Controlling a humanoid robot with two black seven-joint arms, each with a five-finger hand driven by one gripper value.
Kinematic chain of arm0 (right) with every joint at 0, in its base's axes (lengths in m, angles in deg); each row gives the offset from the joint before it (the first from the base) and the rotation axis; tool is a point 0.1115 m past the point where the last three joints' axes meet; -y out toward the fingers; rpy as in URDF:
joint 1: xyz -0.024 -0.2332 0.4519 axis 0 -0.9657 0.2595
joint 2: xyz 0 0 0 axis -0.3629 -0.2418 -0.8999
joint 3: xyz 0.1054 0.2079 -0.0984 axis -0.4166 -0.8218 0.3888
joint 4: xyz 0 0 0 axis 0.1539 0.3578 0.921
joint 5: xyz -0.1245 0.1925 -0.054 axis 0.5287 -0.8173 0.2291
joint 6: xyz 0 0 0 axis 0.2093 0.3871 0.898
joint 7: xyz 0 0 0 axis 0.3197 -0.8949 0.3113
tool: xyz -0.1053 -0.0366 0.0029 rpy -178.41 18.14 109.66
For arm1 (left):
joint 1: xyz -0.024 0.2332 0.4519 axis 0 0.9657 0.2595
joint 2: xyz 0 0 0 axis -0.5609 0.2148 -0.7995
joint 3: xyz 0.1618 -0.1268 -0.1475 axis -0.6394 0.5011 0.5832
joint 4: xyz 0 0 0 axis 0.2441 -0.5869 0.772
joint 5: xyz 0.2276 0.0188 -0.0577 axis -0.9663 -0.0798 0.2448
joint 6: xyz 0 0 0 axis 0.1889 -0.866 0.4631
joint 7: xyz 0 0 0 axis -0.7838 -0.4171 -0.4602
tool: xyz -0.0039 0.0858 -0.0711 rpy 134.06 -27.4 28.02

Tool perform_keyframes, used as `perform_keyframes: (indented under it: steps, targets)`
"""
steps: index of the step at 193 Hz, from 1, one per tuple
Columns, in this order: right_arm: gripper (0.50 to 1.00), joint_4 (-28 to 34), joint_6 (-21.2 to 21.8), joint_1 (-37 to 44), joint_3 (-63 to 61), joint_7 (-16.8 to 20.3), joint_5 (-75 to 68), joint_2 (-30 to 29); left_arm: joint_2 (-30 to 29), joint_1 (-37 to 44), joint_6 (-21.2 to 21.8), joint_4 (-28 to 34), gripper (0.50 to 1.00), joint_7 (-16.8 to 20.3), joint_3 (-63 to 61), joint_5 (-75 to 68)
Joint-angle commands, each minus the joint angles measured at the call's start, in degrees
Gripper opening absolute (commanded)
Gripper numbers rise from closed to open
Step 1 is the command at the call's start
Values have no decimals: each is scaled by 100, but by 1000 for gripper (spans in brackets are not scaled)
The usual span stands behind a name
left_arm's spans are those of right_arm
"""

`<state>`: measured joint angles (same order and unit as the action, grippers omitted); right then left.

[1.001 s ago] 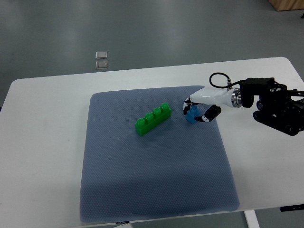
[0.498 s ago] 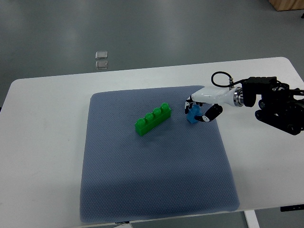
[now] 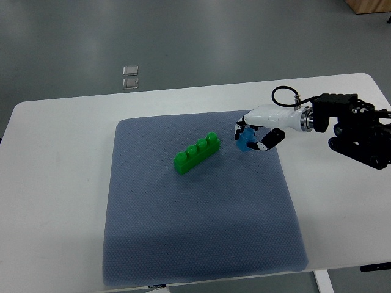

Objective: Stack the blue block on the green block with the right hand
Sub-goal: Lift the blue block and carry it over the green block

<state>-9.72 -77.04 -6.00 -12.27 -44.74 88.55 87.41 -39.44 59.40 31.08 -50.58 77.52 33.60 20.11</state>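
Right hand (image 3: 252, 137): fingers curled around the blue block (image 3: 245, 141), over the grey mat's (image 3: 195, 232) upper right area. Green block (image 3: 197, 153): lying diagonally on the mat, left of the hand, apart from it. White counter (image 3: 55, 201) beneath.

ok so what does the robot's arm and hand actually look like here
Only the right arm shows. The right hand has a glossy white shell over the back and black fingers with white segments. A silver metal ring joins it to a bulky black forearm of angular, bracket-like parts. A thin black cable loops up above the wrist.
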Motion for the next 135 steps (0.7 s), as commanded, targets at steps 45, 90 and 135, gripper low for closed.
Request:
perform_keyframes:
  steps: [45,90,135]
  targets:
    - [500,78,-960,240,16,-511,79,-146,0,0,0,0,1000,0,0,0]
    - [500,78,-1285,390,25,-626,624,-419,0,0,0,0,1000,0,0,0]
    - [500,69,-1285,487,218,-582,1002,-638,0,0,0,0,1000,0,0,0]
